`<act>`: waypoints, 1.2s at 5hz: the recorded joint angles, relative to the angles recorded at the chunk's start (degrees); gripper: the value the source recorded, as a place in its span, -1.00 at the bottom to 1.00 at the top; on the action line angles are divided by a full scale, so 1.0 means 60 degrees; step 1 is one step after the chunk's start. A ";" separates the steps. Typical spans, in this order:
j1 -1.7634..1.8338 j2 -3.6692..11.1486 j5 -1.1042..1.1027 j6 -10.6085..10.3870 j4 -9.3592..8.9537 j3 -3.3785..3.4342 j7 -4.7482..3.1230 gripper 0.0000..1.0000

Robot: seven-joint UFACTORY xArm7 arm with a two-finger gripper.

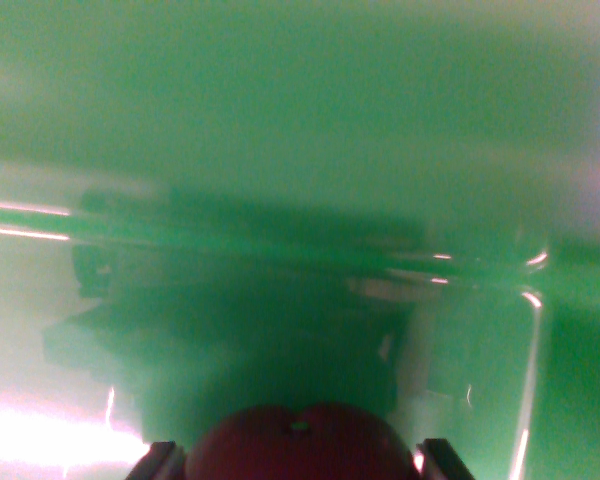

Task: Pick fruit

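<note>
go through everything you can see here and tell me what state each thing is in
Dark red fruit: held between the end effector's fingers, at the frame's bottom edge.
End effector: shut on the fruit, only its fingertips showing.
Green surface: glossy, blurred, reflecting dark shapes.

The fruit (300, 445) sits at the very bottom edge of the wrist view, about the middle from left to right. It is dark red, almost maroon, round and smooth, with a gentle cleft at the top that splits it into two soft lobes. A small pale-green spot shows in that dip. Only its upper half is in sight; the rest is cut off by the frame. It looks slightly blurred, so finer skin detail cannot be made out. Dark pieces stand close at either side of it.
</note>
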 joint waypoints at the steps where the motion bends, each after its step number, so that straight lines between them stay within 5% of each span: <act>1: 0.0002 -0.0053 0.0011 0.0184 0.0133 0.0003 -0.0031 1.00; 6: 0.0007 -0.0199 0.0040 0.0690 0.0499 0.0013 -0.0118 1.00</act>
